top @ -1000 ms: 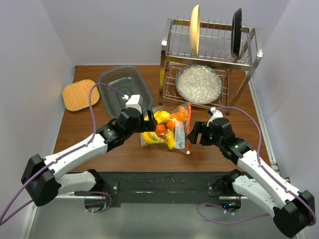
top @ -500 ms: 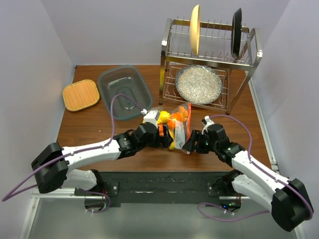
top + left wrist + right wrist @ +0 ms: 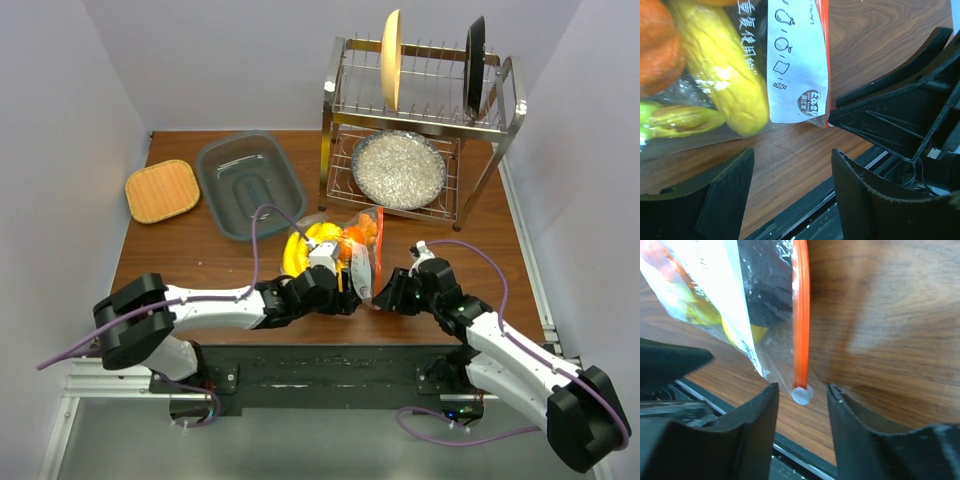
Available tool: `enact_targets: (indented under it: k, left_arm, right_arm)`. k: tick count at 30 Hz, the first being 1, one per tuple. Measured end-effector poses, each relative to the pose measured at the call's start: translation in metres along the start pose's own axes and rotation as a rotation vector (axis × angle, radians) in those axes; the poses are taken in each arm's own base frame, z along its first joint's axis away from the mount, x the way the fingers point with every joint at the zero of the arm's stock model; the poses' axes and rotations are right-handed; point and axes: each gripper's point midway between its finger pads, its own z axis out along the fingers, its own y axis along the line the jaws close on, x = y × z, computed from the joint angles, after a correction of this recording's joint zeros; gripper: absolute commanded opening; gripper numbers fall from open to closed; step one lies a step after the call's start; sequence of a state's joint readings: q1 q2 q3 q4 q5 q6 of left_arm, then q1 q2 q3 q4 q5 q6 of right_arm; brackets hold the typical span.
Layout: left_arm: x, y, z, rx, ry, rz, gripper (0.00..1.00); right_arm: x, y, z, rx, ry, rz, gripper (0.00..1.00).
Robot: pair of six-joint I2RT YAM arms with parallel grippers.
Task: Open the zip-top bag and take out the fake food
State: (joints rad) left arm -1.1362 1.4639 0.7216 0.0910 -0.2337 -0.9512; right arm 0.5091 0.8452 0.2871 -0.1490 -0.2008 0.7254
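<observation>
Nearest, the right claw (image 3: pixel 801 391) gapes astride the corner of the orange zip strip (image 3: pixel 801 315). The left claw (image 3: pixel 791 155) is spread wide beside the white label (image 3: pixel 797 60). The right should probably pinch the white slider at the strip's end and pull it along, while the left holds the bag (image 3: pixel 362 262). The bag lies mid-bench (image 3: pixel 180 250), fake food (image 3: pixel 740 95) inside.

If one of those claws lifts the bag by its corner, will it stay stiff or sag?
Probably sag: the bag is thin, crinkly film. The fruit inside would likely shift downward. The orange zip strip looks stiffer, so may hold shape.

On the table (image 3: pixel 200 262), the zip-top bag (image 3: pixel 366 262) holds the fake food (image 3: pixel 322 236).
</observation>
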Motion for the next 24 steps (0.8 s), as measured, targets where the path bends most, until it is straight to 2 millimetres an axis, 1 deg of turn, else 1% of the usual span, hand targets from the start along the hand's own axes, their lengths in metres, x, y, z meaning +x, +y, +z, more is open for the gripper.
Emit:
enact_targets:
  k: [1, 6, 9, 10, 13, 16, 18, 24]
  left_arm:
    - [0.003, -0.001, 0.003, 0.002, 0.003, -0.002, 0.64]
    - [0.011, -0.002, 0.014, 0.005, 0.013, -0.029, 0.63]
    - [0.014, -0.002, 0.021, 0.009, 0.016, -0.055, 0.62]
    - [0.015, -0.003, 0.023, 0.011, 0.015, -0.062, 0.62]
    - [0.017, -0.004, 0.028, 0.016, 0.015, -0.091, 0.62]
    - [0.019, -0.004, 0.032, 0.017, 0.013, -0.118, 0.62]
    - [0.02, -0.002, 0.034, 0.013, 0.009, -0.134, 0.61]
    - [0.022, 0.011, 0.038, -0.025, -0.001, -0.162, 0.52]
  right_arm:
    - [-0.001, 0.001, 0.001, -0.002, -0.003, 0.004, 0.42]
    - [-0.002, 0.001, 0.008, -0.001, 0.001, 0.018, 0.4]
    - [-0.002, 0.0, 0.012, 0.0, 0.006, 0.026, 0.36]
    - [-0.002, 0.001, 0.013, -0.002, 0.006, 0.028, 0.32]
    - [-0.002, 0.004, 0.016, -0.018, 0.012, 0.039, 0.26]
    - [-0.002, 0.01, 0.017, -0.043, 0.02, 0.053, 0.22]
    - [-0.002, 0.013, 0.017, -0.058, 0.026, 0.062, 0.22]
    - [-0.005, 0.021, 0.009, -0.095, 0.004, 0.057, 0.27]
